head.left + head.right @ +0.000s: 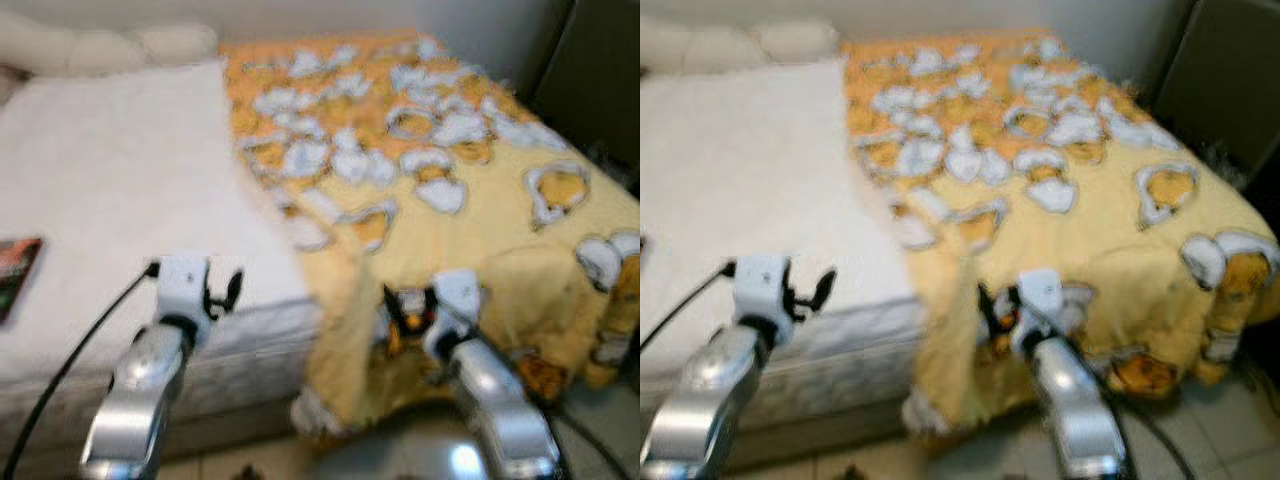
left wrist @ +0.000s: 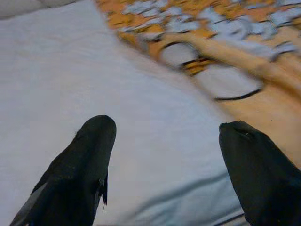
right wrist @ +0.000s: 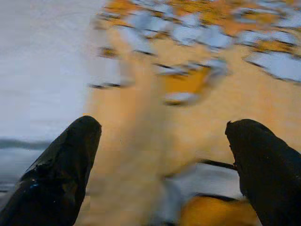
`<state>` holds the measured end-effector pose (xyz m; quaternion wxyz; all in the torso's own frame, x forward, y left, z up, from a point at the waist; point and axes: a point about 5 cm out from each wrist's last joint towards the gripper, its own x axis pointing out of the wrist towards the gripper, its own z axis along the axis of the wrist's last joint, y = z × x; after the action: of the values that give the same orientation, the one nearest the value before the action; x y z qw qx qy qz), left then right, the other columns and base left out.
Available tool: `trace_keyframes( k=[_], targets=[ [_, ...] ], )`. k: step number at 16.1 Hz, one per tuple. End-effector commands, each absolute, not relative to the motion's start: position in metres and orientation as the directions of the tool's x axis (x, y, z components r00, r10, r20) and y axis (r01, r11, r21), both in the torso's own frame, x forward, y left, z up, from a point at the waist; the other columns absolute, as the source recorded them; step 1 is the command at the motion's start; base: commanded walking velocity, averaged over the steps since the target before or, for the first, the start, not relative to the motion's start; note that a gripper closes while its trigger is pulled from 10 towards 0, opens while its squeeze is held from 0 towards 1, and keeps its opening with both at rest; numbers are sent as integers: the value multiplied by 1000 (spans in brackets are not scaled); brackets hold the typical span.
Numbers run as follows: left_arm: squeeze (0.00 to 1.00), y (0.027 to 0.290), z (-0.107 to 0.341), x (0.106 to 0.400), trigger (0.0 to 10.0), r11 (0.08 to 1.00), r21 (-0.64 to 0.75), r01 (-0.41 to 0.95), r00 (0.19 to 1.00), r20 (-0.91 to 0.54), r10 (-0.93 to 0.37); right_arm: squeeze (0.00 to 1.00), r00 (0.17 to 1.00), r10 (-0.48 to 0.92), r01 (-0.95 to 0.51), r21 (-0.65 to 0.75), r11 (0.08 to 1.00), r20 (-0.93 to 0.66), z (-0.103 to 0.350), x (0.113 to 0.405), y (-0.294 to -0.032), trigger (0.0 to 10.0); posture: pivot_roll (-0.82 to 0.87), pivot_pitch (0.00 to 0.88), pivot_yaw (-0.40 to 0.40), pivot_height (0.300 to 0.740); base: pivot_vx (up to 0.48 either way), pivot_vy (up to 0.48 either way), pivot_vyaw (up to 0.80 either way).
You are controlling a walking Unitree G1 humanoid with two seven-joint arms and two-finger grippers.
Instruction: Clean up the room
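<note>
A bed with a white mattress (image 1: 120, 200) stands before me, its right half covered by a yellow blanket (image 1: 470, 210) printed with white and orange cartoon figures. The blanket's left edge is folded back and hangs over the bed's front edge. My left gripper (image 1: 222, 292) is open just above the white mattress's front edge, its fingers (image 2: 89, 155) spread wide. My right gripper (image 1: 400, 305) is open in front of the hanging blanket fold, fingers (image 3: 70, 160) apart with nothing between them. All views are blurred.
A dark red flat object (image 1: 18, 272) lies on the mattress at far left. White pillows (image 1: 100, 45) sit at the bed's head. A dark cabinet (image 1: 590, 70) stands at far right. Tiled floor (image 1: 590, 410) lies below the bed.
</note>
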<state>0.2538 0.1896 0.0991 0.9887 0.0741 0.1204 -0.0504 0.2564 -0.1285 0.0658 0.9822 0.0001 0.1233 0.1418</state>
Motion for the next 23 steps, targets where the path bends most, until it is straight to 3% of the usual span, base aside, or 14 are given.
trace_keyframes(
  k=[1, 4, 6, 7, 8, 9, 10, 12, 13, 14, 16, 20, 21, 23],
  targets=[
    [463, 189, 103, 255, 10000, 983, 146, 113, 971, -226, -77, 1000, 933, 284, -286, 20, 958, -220, 72, 259, -131, 10000, 3, 0, 15, 740, 0, 0, 0],
    [478, 190, 105, 256, 10000, 983, 146, 109, 974, -213, -76, 1000, 928, 300, -303, 19, 953, -222, 73, 261, -131, 10000, 4, 0, 14, 740, 0, 0, 0],
    [478, 189, 106, 258, 10000, 984, 143, 110, 975, -207, -79, 157, 927, 297, -303, 9, 953, -228, 73, 264, -130, 10000, 5, 0, 13, 740, 0, 0, 0],
    [478, 189, 106, 258, 10000, 984, 143, 110, 975, -207, -79, 157, 927, 297, -303, 8, 953, -227, 73, 264, -130, 10000, 5, 0, 13, 740, 0, 0, 0],
    [478, 188, 106, 258, 10000, 983, 141, 114, 975, -207, -83, 0, 929, 294, -301, 5, 954, -226, 74, 266, -131, 10000, 4, 0, 13, 740, 0, 0, 0],
    [463, 186, 106, 259, 10000, 983, 132, 125, 974, -205, -97, 0, 930, 286, -293, 5, 956, -230, 74, 268, -132, 10000, 4, 0, 13, 740, 0, 0, 0],
    [329, 184, 104, 259, 10000, 979, 150, 137, 969, -224, -102, 0, 928, 282, -286, 19, 958, -245, 73, 272, -133, 10000, 6, 0, 12, 740, 0, 0, 0],
    [204, 182, 103, 259, 10000, 973, 158, 168, 965, -228, -129, 0, 906, 303, -318, -4, 948, -294, 66, 278, -130, 10000, 10, 0, 10, 740, 0, 0, 0],
    [47, 178, 105, 258, 10000, 963, 145, 229, 954, -230, -192, 431, 888, 302, -321, 2, 947, -346, 60, 287, -130, 10000, 18, 0, 7, 740, 0, 0, 0],
    [0, 176, 107, 257, 10000, 951, 147, 271, 945, -231, -233, 1000, 885, 284, -307, -3, 952, -370, 57, 294, -131, 10000, 27, 0, 4, 740, 0, 0, 0],
    [0, 171, 110, 255, 10000, 895, 147, 422, 888, -266, -375, 1000, 886, 248, -263, 15, 965, -392, 60, 328, -125, 10000, 50, 0, 7, 740, 0, 0, 0],
    [0, 169, 122, 250, 10000, 832, 161, 531, 831, -290, -474, 1000, 871, 283, -276, 79, 958, -401, 70, 351, -114, 10000, 112, 0, 15, 740, 0, 0, 0],
    [0, 171, 131, 242, 10000, 790, 173, 589, 792, -318, -521, 0, 861, 278, -285, 48, 957, -425, 72, 357, -111, 10000, 170, 50, 22, 740, 0, 0, 0],
    [0, 177, 138, 235, 10000, 762, 188, 620, 768, -344, -541, 0, 869, 237, -271, -17, 962, -435, 75, 363, -112, 10000, 199, 106, 30, 740, 0, 0, 0]
  ],
)
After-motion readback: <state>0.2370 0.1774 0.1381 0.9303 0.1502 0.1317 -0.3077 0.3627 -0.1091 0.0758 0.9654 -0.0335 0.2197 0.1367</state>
